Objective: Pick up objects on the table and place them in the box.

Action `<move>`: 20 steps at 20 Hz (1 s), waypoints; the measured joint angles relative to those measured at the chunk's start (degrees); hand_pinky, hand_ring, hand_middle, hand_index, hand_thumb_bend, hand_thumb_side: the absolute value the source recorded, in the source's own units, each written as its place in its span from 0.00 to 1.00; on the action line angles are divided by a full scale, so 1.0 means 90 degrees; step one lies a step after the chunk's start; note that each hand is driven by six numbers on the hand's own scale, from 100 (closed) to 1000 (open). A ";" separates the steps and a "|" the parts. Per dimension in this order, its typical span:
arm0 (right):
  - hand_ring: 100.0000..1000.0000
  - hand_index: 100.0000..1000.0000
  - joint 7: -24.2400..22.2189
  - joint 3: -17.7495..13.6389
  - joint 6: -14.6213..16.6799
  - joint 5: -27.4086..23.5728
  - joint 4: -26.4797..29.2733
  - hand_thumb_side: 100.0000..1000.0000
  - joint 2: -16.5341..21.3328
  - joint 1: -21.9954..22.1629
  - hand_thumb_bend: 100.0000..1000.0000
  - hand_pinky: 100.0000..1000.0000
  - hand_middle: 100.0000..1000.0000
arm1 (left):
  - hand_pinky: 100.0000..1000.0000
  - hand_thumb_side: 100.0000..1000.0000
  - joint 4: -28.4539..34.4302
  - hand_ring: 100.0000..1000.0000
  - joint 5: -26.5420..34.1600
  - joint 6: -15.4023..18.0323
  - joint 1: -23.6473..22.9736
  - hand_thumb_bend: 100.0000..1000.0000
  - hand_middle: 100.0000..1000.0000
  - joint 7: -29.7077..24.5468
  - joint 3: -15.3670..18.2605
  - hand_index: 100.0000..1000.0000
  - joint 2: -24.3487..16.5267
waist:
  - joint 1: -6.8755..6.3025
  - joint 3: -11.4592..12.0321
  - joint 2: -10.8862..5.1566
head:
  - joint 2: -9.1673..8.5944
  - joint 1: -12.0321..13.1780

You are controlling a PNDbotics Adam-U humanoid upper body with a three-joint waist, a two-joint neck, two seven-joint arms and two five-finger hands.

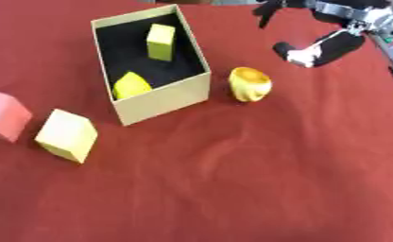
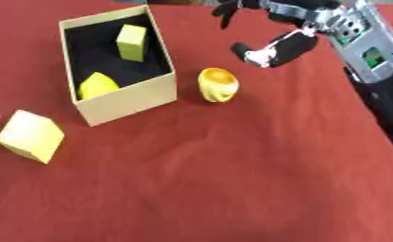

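Observation:
A tan cardboard box [image 1: 163, 99] with a black inside stands at the upper left. Inside it lie a yellow block [image 1: 160, 41] and a yellow rounded piece [image 1: 131, 85]. Just right of the box an orange-yellow round object [image 1: 249, 84] sits on the red cloth. A yellow cube [image 1: 67, 135] and a pink block [image 1: 3, 115] lie left of the box. My right hand [image 1: 320, 47] hangs above the cloth at the upper right, right of the round object and apart from it, fingers spread and holding nothing. My left hand does not show.
The red cloth [image 1: 233, 179] covers the whole table. My right arm's silver forearm [image 2: 361, 40] comes in from the upper right corner.

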State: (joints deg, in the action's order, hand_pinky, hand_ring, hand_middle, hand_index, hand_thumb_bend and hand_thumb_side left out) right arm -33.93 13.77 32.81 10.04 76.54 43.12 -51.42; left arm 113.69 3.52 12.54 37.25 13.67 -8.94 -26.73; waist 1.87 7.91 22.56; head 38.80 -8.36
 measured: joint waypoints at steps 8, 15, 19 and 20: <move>1.00 0.91 -0.0165 0.0092 -0.0165 0.0065 -0.0082 0.45 -0.0006 0.0080 0.16 0.97 0.72 | 0.61 0.67 0.0000 0.65 0.0000 -0.0014 -0.0003 0.04 0.68 -0.0014 -0.0002 0.79 0.0000 | -0.0005 0.0001 0.0000 | 0.0053 -0.0014; 1.00 0.92 0.0067 0.0285 0.0067 0.0860 -0.0350 0.46 -0.0238 0.0120 0.19 0.97 0.74 | 0.61 0.67 0.0000 0.65 0.0019 -0.0032 -0.0003 0.03 0.68 -0.0037 -0.0009 0.79 0.0002 | -0.0034 0.0014 0.0000 | -0.0041 -0.0146; 1.00 0.92 0.0188 0.0325 0.0188 0.1203 -0.0516 0.47 -0.0357 0.0120 0.20 0.97 0.75 | 0.61 0.68 0.0000 0.66 0.0026 -0.0046 -0.0003 0.03 0.68 -0.0053 -0.0033 0.79 0.0004 | -0.0037 0.0013 0.0000 | -0.0122 -0.0247; 1.00 0.92 0.0214 0.0335 0.0214 0.1275 -0.0552 0.47 -0.0380 0.0120 0.20 0.97 0.76 | 0.61 0.68 0.0000 0.66 0.0027 -0.0048 -0.0003 0.03 0.68 -0.0055 -0.0042 0.79 0.0005 | -0.0038 0.0013 0.0000 | -0.0127 -0.0257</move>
State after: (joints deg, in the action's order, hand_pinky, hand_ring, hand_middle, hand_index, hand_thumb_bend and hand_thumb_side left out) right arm -32.01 16.79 34.73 21.51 71.57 39.70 -50.35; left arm 113.69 3.76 12.10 37.23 13.17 -9.32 -26.69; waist 1.54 8.03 22.56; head 37.66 -10.68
